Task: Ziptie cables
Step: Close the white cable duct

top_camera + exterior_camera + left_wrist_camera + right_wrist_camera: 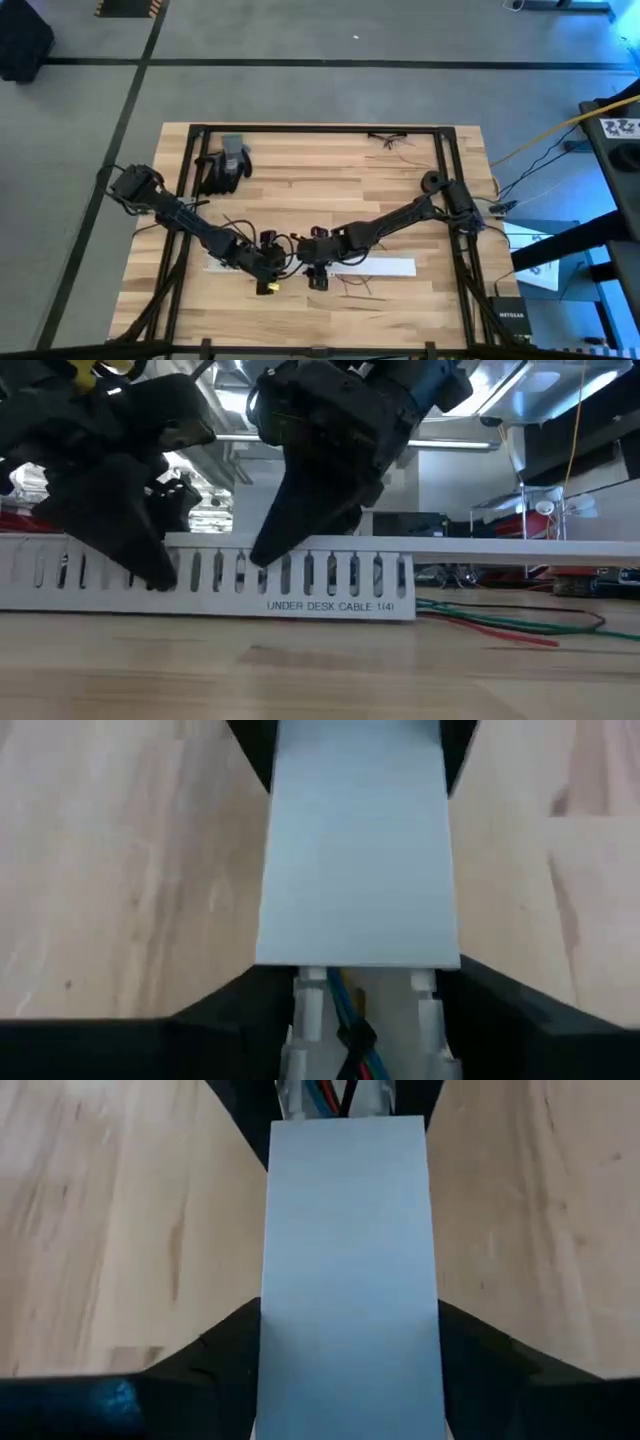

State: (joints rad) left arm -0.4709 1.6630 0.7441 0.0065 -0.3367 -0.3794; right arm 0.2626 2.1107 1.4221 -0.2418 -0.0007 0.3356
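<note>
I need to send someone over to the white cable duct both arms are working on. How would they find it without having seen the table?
Start at the wooden table and go to its middle, where the left gripper and right gripper meet. The long white duct lies flat there under both, straddled by their fingers. Its slotted side wall is printed UNDER DESK CABLE, and coloured wires run inside it.

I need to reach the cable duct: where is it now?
The white duct lies across the table's middle in the high view, with the left hand and right hand over its left half.
</note>
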